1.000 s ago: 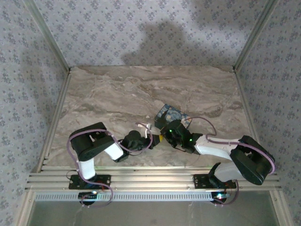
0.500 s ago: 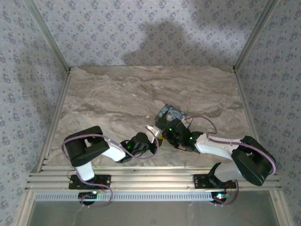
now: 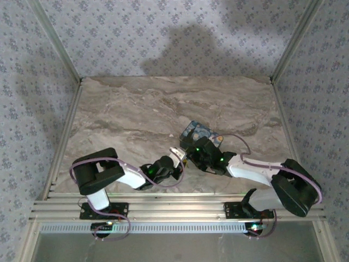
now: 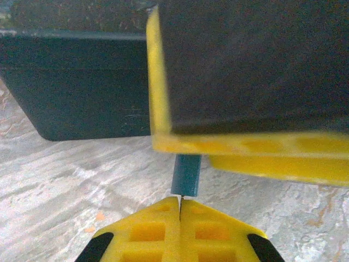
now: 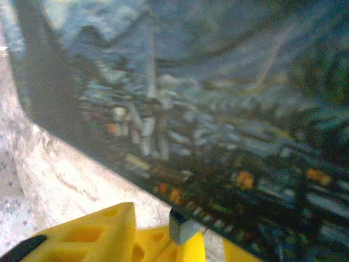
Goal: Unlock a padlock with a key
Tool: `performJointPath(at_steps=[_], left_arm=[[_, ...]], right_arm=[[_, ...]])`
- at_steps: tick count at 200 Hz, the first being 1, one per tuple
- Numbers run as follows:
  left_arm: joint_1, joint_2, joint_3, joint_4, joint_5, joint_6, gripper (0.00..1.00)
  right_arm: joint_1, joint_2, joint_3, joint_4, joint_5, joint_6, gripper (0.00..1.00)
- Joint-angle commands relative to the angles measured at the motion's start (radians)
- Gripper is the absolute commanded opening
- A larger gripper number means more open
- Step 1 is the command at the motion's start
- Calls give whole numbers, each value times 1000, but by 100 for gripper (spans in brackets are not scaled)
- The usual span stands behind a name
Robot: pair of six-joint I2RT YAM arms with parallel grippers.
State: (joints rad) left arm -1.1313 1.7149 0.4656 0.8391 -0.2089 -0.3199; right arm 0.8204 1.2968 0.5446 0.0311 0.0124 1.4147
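On a marble-look table (image 3: 136, 114) between patterned walls (image 3: 163, 33), one picture-lidded tin box lies right of centre, crowded by two grippers. The left gripper (image 4: 180, 201) pinches a thin key at the small blue padlock. The key's far end is at the padlock, before the right gripper (image 3: 192, 150), whose hold cannot be told.

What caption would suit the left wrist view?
Close-up: left fingers pinch a thin key at the small blue padlock, near the dark blue tin box, marble table beneath.

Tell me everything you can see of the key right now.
The key is a thin sliver, mostly hidden. It points straight ahead, its near end pinched between the shut yellow fingertips of the left gripper. Its far end meets the small blue padlock, beside the dark blue tin box; whether it is inserted is hidden.
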Motion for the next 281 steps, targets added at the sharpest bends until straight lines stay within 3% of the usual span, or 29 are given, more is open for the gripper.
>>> performJointPath(at_steps=[1, 35, 97, 171, 281], left_arm=[[8, -8, 1, -41, -8, -45, 0], [13, -32, 3, -65, -4, -48, 0], [13, -92, 28, -154, -31, -12, 0], [-3, -150, 44, -213, -75, 67, 0], [-54, -189, 67, -263, -187, 167, 0]], right_arm=[[2, -76, 31, -80, 18, -19, 52], [3, -189, 11, -172, 85, -28, 58], [18, -295, -16, -240, 136, -17, 56], [72, -133, 79, -198, 105, -73, 38], [64, 22, 125, -117, 31, -74, 42]])
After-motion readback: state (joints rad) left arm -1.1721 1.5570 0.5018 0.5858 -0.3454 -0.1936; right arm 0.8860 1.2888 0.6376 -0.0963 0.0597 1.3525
